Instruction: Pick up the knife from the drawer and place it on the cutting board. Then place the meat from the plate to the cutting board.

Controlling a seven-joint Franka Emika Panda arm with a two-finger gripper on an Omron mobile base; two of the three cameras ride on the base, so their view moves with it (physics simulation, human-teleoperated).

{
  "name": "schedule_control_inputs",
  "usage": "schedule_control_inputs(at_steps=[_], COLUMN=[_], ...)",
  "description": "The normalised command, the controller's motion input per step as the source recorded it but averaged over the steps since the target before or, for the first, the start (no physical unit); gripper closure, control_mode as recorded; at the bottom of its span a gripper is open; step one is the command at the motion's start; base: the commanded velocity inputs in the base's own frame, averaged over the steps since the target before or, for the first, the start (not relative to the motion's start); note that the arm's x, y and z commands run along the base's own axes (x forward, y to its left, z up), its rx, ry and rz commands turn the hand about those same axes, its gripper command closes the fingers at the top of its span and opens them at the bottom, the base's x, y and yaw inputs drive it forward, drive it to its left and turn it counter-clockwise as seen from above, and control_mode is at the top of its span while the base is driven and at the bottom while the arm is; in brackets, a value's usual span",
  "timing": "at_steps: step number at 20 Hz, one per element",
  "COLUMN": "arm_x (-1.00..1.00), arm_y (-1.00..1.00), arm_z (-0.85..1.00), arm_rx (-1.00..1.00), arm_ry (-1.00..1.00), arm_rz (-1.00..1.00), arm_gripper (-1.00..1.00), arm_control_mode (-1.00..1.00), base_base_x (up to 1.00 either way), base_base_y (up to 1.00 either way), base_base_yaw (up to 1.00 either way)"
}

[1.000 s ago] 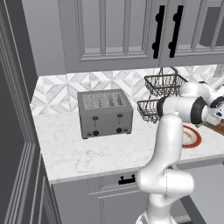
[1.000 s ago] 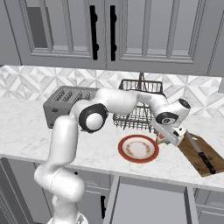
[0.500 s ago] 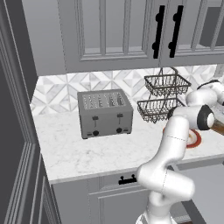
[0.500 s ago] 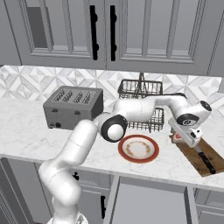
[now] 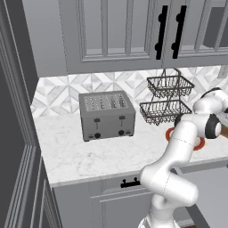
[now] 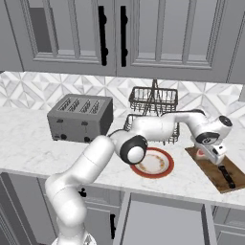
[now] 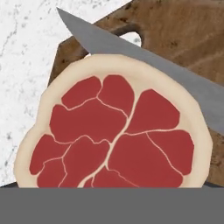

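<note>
The meat [image 7: 116, 131], a red slab with a pale fat rim, sits right under the hand with my gripper [image 6: 210, 152] shut on it, jaws very wide. It hangs over the far end of the brown cutting board [image 7: 183, 30]. It covers part of the knife's grey blade [image 7: 131, 48]; I cannot tell whether they touch. In the right base view the meat [image 6: 201, 154] shows pink under the hand, and the knife's dark handle [image 6: 226, 175] lies on the cutting board [image 6: 213, 167]. The orange-rimmed plate [image 6: 153, 162] stands bare left of the board. The drawer [image 6: 162, 222] is open below the counter.
A two-tier wire basket [image 6: 154, 103] stands against the wall just behind the plate. A grey toaster [image 6: 80, 117] sits at the left of the marble counter. Wall cabinets with black handles [image 6: 101, 33] hang overhead.
The hand has shifted right from the plate side to over the board's far end and dropped a little, with the meat in it. The wrist has turned.
</note>
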Motion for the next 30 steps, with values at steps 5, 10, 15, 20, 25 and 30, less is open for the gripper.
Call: schedule_control_inputs(at_steps=[5,10,15,20,25,30], arm_x=[0.49,0.35,0.01,0.00,-0.31,-0.46], arm_y=[-0.02,0.00,0.00,0.00,0.25,0.49], arm_z=[-0.08,-0.38,-0.62,-0.33,-0.01,0.06], arm_rx=[-0.11,-0.10,-0.05,0.00,0.00,-0.02], arm_ry=[-0.02,0.03,0.09,0.02,0.00,0.02], arm_rz=[-0.20,-0.16,-0.11,-0.02,0.00,0.00], arm_gripper=[1.00,1.00,-1.00,-1.00,-1.00,-1.00], arm_control_mode=[-1.00,-1.00,-1.00,-1.00,-1.00,-1.00], base_base_x=[0.00,0.00,0.00,0.00,0.00,0.00], base_base_y=[0.00,0.00,0.00,0.00,0.00,0.00], base_base_yaw=[0.00,0.00,0.00,0.00,0.00,0.00])
